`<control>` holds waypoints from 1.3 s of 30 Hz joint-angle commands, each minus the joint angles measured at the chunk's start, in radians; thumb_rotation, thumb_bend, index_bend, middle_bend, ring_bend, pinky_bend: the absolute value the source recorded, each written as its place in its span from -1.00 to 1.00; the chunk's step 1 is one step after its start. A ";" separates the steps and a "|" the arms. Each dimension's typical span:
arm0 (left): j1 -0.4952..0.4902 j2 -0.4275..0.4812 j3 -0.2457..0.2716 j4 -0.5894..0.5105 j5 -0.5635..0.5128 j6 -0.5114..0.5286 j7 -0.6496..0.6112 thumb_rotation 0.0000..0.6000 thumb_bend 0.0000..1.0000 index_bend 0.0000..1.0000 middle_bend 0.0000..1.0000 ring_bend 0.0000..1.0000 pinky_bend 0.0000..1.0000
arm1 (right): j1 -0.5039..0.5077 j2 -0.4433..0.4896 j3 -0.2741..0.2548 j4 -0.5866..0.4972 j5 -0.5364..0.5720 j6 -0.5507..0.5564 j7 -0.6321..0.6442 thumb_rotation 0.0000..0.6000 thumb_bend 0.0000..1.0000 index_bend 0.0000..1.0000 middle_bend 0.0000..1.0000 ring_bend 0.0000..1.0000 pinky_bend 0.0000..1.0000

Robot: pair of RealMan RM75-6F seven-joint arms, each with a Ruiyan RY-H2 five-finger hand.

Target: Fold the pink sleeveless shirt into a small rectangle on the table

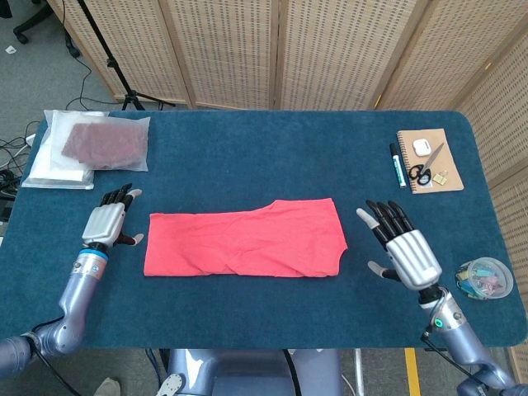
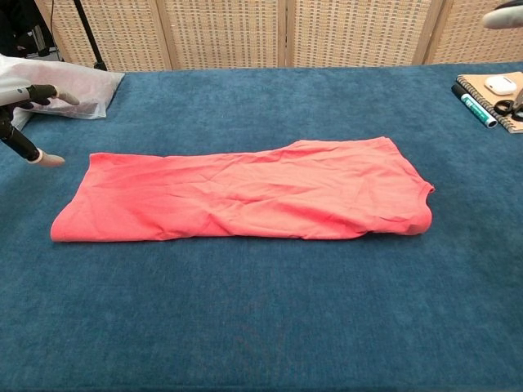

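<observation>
The table (image 1: 247, 157) is covered in dark blue cloth. At its centre lies the pink shirt (image 1: 246, 239), folded into a long flat band. A clear bag (image 1: 89, 148) (dark red fabric inside) rests at the far left corner. A notebook (image 1: 429, 161) carrying scissors (image 1: 422, 171) lies far right, a marker (image 1: 398, 165) just beside it. A small container (image 1: 484, 278) sits at the right edge.

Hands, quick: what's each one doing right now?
Left hand: open, holding nothing, beside the shirt.
Right hand: open, holding nothing.

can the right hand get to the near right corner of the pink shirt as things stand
Probably yes. The right hand hovers open just right of the pink shirt, with only bare blue table between them; nothing lies on that corner.
</observation>
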 commanded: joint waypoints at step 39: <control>-0.206 -0.220 -0.039 0.205 -0.473 0.010 0.296 1.00 -0.29 -0.22 -1.00 -1.00 -1.00 | -0.086 0.008 -0.014 0.059 -0.091 0.052 0.084 1.00 -1.00 -1.00 -1.00 -1.00 -1.00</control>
